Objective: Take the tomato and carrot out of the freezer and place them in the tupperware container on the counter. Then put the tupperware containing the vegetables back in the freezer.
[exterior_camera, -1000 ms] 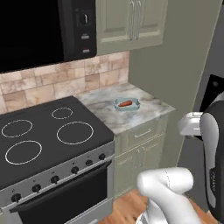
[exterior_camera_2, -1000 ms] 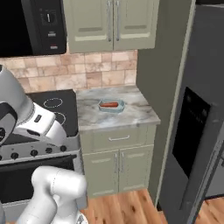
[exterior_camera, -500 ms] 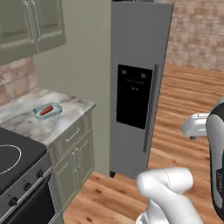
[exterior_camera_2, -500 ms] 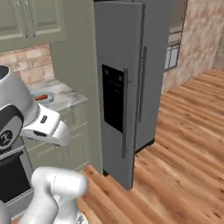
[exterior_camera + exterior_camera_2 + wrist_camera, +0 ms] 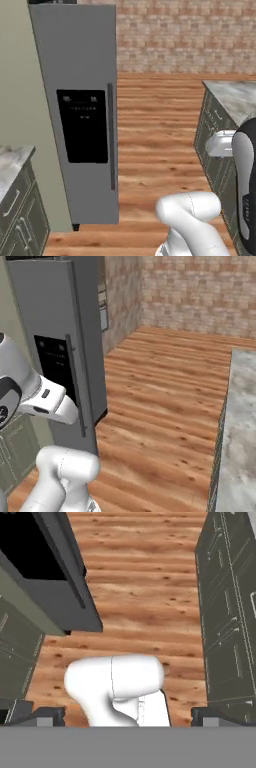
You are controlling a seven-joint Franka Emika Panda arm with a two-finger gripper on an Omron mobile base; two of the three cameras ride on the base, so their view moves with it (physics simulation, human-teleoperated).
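Left base view: robot faces the open freezer [image 5: 82,110], task under way, carrot already in the tupperware.

The freezer door is open, its long bar handle [image 5: 111,135] untouched, but the tomato, presumably inside, is hidden. A corner of the marble table [image 5: 11,162] shows at lower left; the tupperware container is out of frame. In the hand view the fingers [image 5: 35,714] point down over the wood floor [image 5: 145,602], tips far apart at the frame's bottom corners, released and holding nothing. Picking up the tomato, placing it and returning the container all seem left.
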